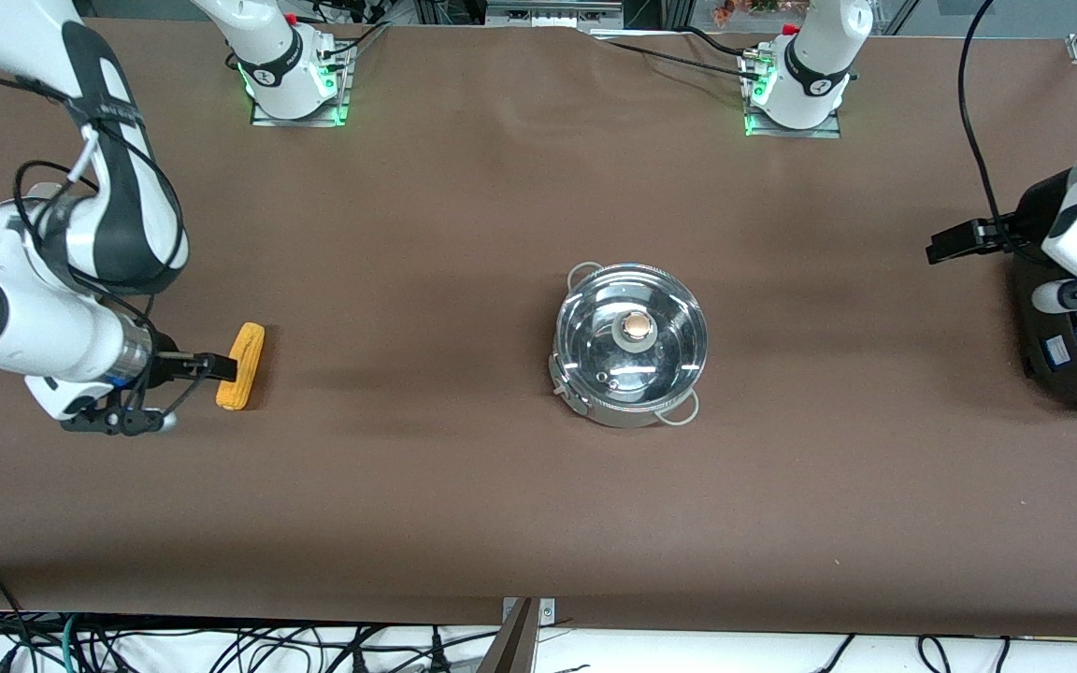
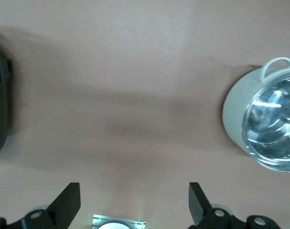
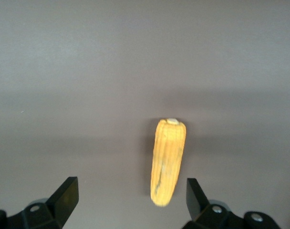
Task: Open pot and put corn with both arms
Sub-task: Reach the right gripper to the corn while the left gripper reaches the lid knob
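Tabletop [image 1: 501, 234], brown, carrying all items below

Black cooker [image 1: 1076, 318], large, at the left arm's end of the tabletop, partly hidden by that arm

Pot [image 1: 630, 346], shallow steel, near the tabletop's middle, glass lid [image 1: 595, 327] on, round knob [image 1: 636, 325] at its centre; wire loop handles on two sides

Corn [image 1: 241, 365], one yellow-orange cob, lying flat toward the right arm's end, well apart from the pot

Right gripper [image 1: 221, 366], high over the corn, jaws spread wide, nothing held

Left gripper [image 2: 134, 202], near the cooker, well apart from the pot, jaws spread wide, empty

Risks, as judged: the corn lies off-centre between the right jaws, so a closing pinch may roll or skew it; the small knob may slip from a loose grip, dropping the lid

Views: right wrist alone shows the corn's pale end and its offset between the jaws; left wrist alone shows that gripper's spread jaws; only the front shows pot and corn together
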### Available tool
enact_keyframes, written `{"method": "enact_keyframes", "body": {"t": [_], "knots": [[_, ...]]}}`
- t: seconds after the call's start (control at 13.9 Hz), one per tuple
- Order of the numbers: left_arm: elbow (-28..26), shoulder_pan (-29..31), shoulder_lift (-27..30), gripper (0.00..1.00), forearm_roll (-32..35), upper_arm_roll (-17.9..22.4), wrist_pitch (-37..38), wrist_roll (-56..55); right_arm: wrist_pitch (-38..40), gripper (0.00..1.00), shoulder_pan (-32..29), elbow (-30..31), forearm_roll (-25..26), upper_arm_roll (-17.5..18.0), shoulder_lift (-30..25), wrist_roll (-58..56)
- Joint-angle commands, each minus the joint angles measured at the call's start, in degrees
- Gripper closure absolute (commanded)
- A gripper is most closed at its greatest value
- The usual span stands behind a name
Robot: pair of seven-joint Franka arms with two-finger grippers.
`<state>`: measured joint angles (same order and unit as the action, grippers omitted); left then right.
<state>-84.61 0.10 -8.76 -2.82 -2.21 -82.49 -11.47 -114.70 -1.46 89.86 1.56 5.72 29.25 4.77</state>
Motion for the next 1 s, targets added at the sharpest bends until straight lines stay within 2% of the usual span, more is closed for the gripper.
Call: {"method": "enact_keyframes", "body": {"t": [0.0, 0.43, 0.65, 0.79, 0.93], "knots": [[-0.4, -2.0, -0.8, 0.0, -3.7, -0.3, -2.2, -2.2, -6.6, 0.0, -0.2, 4.8, 0.5, 0.0, -0.5, 0.2], [0.3, -8.7, -6.3, 0.0, -4.9, -0.4, -6.1, -3.9, -16.8, 0.0, -0.6, 13.6, 0.6, -2.2, -0.6, -0.1], [0.3, -11.8, -8.2, 0.0, -8.0, -1.0, -10.1, -12.7, -23.9, 0.0, -0.6, 19.4, 0.6, -3.1, -0.9, -0.3], [0.3, -12.7, -10.2, 0.0, -8.3, -3.9, -10.6, -17.5, -26.7, 0.0, -0.6, 22.5, 0.5, -3.3, -1.2, -0.3], [0.6, -15.9, -12.6, 0.0, -8.3, -4.6, -12.2, -20.9, -28.3, 0.0, -0.6, 24.0, 0.5, -3.4, -1.2, -0.3]]}}
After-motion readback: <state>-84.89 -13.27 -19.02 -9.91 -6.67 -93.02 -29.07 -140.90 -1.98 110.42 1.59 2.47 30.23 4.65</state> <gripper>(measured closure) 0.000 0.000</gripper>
